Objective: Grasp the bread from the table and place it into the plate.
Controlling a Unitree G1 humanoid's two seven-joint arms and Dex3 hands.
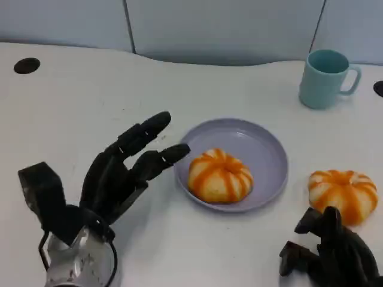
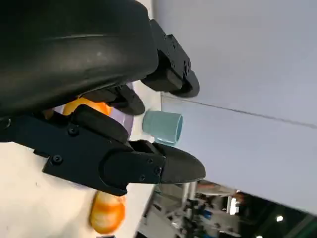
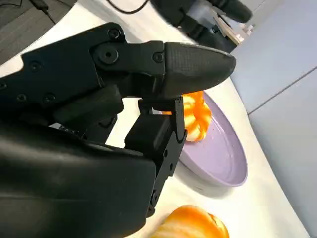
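Note:
One orange-striped bread (image 1: 219, 175) lies inside the lavender plate (image 1: 270, 149) at the table's middle. A second bread (image 1: 343, 194) sits on the table to the plate's right. My left hand (image 1: 122, 170) hovers left of the plate with its fingers spread and nothing in them, fingertips near the rim. My right hand (image 1: 332, 254) is low at the front right, just in front of the second bread, holding nothing, fingers apart. The right wrist view shows the plate (image 3: 223, 153), the bread in it (image 3: 198, 116) and the second bread (image 3: 190, 224) close under the hand.
A light teal mug (image 1: 325, 78) stands at the back right, also seen in the left wrist view as a mug (image 2: 163, 126). Dark round holes mark the tabletop at the far left (image 1: 27, 65) and right edge (image 1: 378, 88). A grey partition wall runs behind the table.

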